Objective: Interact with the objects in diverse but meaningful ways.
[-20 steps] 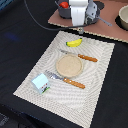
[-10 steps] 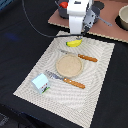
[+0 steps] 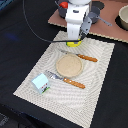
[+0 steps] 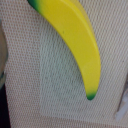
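A yellow banana [image 3: 73,44] with green tips lies on the striped placemat [image 3: 100,75] near its far edge. My white gripper [image 3: 77,38] hangs directly over it and covers part of it in the exterior view. In the wrist view the banana [image 4: 75,45] fills the frame, very close, and no fingers show, but the jaws stand wide open. A pale blue-white carton [image 3: 40,83] stands on the mat's near corner at the exterior view's left. A red tomato [image 3: 63,6] sits behind the arm. The small bottle is out of view.
A round wooden plate [image 3: 68,65] lies mid-mat, with a wooden-handled knife [image 3: 80,56] behind it and a fork [image 3: 65,80] in front. A brown board [image 3: 107,27] at the back carries a grey pot [image 3: 97,7] and a bowl [image 3: 123,17].
The arm has come forward from the back board and down over the banana. The banana, carton and cutlery have not moved.
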Controlling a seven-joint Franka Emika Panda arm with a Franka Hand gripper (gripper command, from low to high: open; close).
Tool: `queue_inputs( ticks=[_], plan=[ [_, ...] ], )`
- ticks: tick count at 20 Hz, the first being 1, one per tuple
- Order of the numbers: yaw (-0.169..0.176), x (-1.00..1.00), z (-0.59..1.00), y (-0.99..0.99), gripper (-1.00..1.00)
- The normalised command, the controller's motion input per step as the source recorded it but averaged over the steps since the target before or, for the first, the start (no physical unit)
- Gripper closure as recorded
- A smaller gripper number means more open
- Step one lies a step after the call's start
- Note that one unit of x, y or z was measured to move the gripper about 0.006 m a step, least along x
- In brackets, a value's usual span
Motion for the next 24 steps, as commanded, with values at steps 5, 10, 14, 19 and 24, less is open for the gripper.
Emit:
queue_inputs(
  ticks=[5, 10, 14, 19, 24],
  plan=[
    [0.078, 0.0, -0.15, -0.01, -1.0],
    [0.044, 0.04, -0.04, 0.0, -1.0],
    [0.02, 0.1, -0.01, 0.0, 1.0],
    [0.013, 0.08, -0.05, 0.0, 1.0],
    [0.006, 0.11, -0.09, 0.0, 1.0]
  ],
)
